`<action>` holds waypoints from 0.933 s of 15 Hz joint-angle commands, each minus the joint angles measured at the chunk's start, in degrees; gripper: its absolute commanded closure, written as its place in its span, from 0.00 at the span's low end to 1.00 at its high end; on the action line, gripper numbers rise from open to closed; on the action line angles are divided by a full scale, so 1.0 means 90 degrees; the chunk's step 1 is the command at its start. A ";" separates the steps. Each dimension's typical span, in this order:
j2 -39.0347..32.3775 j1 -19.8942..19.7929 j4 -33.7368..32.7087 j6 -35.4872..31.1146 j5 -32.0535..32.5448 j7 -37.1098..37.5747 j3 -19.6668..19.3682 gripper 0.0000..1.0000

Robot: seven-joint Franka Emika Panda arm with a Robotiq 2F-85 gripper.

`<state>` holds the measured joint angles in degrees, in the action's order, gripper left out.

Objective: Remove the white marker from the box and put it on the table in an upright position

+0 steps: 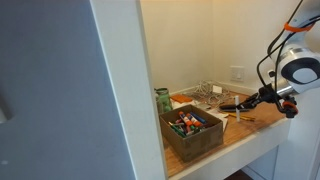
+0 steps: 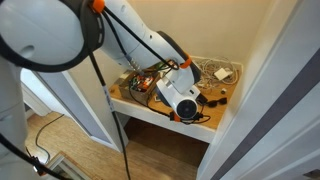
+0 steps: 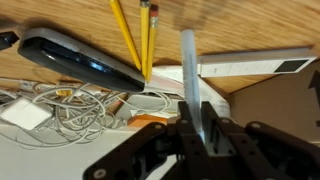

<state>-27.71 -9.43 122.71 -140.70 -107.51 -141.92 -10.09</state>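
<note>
On the worktop: the box sits toward the front edge in an exterior view, open-topped and brown, beside the white alcove wall.
Box contents: a cluster of coloured markers, red, orange and dark, lies inside; single ones are too small to tell apart.
End effector: narrow, its dark fingers clamped on the white marker; in the exterior view it reaches in sideways, low over the wood and clear of the box on the side away from the alcove wall.
White marker: out of the box, gripped between the fingers in the wrist view; its pale shaft runs from the fingers straight up the picture over the worktop. Whether its far end touches the wood cannot be told.
Beyond the marker: three yellow pencils lie on the wood, their ends near a dark flat object.
Cables: a tangle of white cables lies below the dark object in the wrist view.
Behind the box: the tangle of white cables lies near the back wall, and a green object stands at the alcove's inner corner.
Back wall: a white wall socket sits above the cables.
Arm: in both exterior views the white arm with black cabling bends in over the worktop.
</note>
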 commanded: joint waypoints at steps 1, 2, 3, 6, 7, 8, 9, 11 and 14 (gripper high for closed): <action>0.0156 0.0067 0.0150 0.0324 -0.0054 -0.0176 -0.0103 0.96; 0.0164 0.0073 0.0158 0.0374 -0.0061 -0.0214 -0.0109 0.96; 0.0158 0.0079 0.0153 0.0409 -0.0067 -0.0230 -0.0113 0.96; 0.0100 0.0075 0.0092 0.0449 -0.0166 -0.0395 -0.0123 0.96; 0.0094 0.0065 0.0087 0.0484 -0.0172 -0.0439 -0.0125 0.96; 0.0084 0.0050 0.0080 0.0544 -0.0183 -0.0487 -0.0126 0.96; 0.0059 0.0033 0.0057 0.0615 -0.0220 -0.0538 -0.0126 0.96; -0.0008 0.0020 0.0012 0.0712 -0.0210 -0.0553 -0.0138 0.96; -0.0092 0.0015 -0.0041 0.0799 -0.0195 -0.0516 -0.0157 0.96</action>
<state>-27.76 -9.55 122.79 -134.99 -107.58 -144.86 -10.79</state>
